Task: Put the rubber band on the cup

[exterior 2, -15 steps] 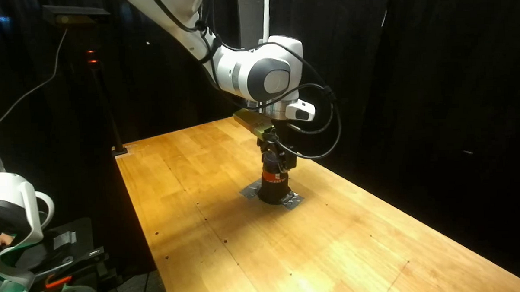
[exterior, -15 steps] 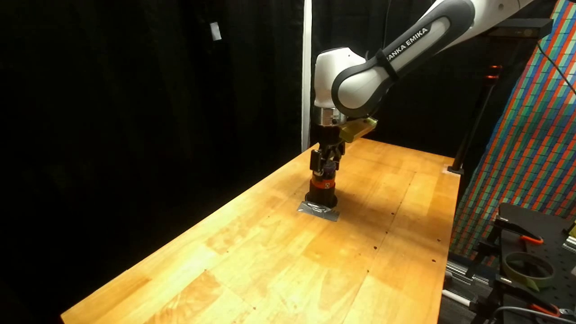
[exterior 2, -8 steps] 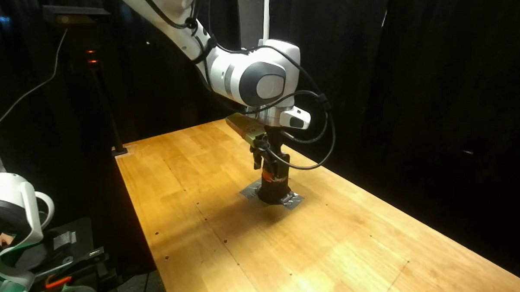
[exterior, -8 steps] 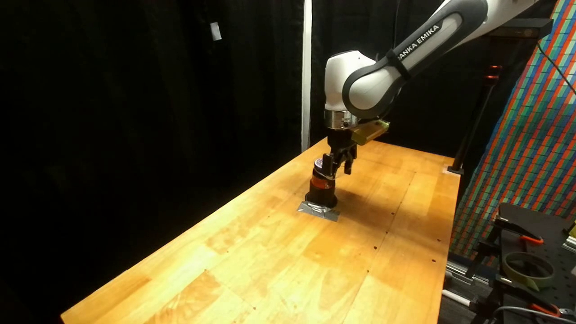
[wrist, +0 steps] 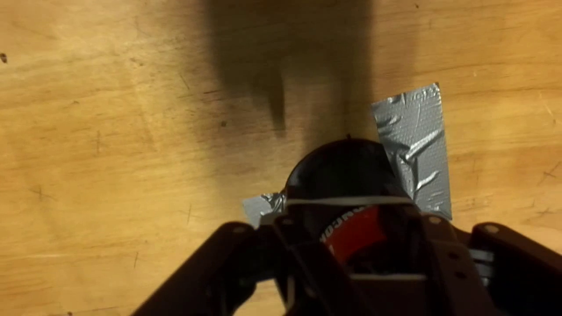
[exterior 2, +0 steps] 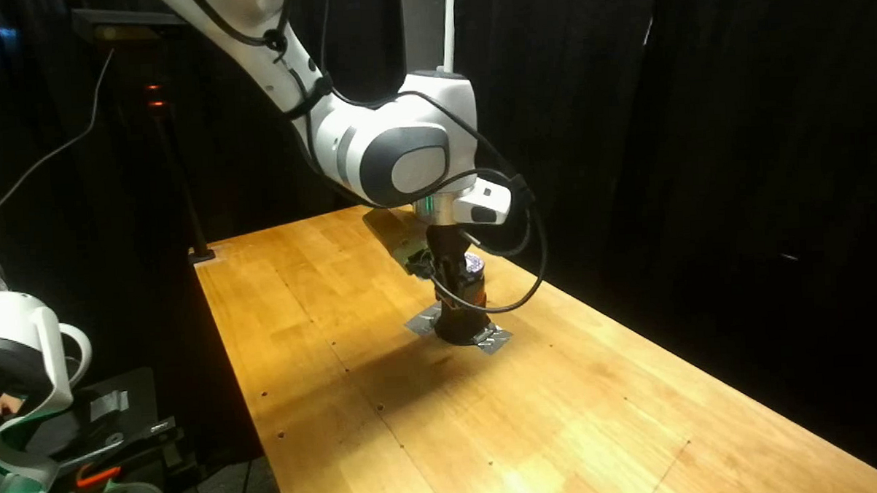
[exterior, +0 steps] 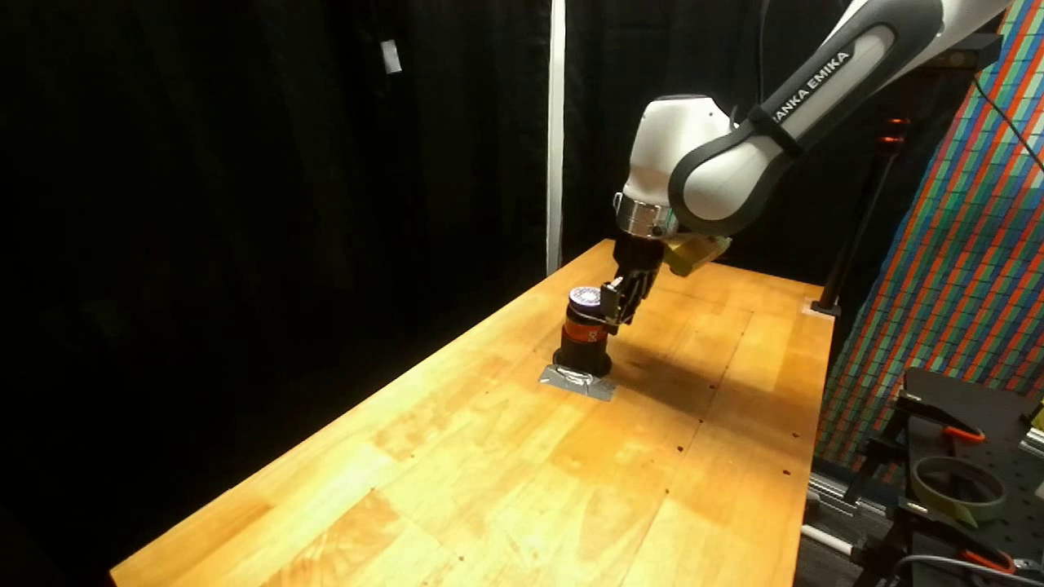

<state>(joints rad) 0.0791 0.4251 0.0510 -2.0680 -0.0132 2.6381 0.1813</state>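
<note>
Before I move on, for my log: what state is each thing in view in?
Cup: upright, base taped down.
Gripper: open, tilted, beside the cup; contact unclear.
Band: stretched across the gripper's opening; whether it fully circles the cup, unclear.
Arm: bent.
Tape: stuck down, wrinkled.
Tape roll: lying flat.

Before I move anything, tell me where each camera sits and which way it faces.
In an exterior view: raised above the table, facing down across it to the cup; arm extends from upper right.
In an exterior view: raised too, facing down to the cup and tape; arm extends from upper left.
Wrist view: on the arm, facing down at cup and band; the claw shows at the bottom.
Both exterior views share table, arm and cup.
</note>
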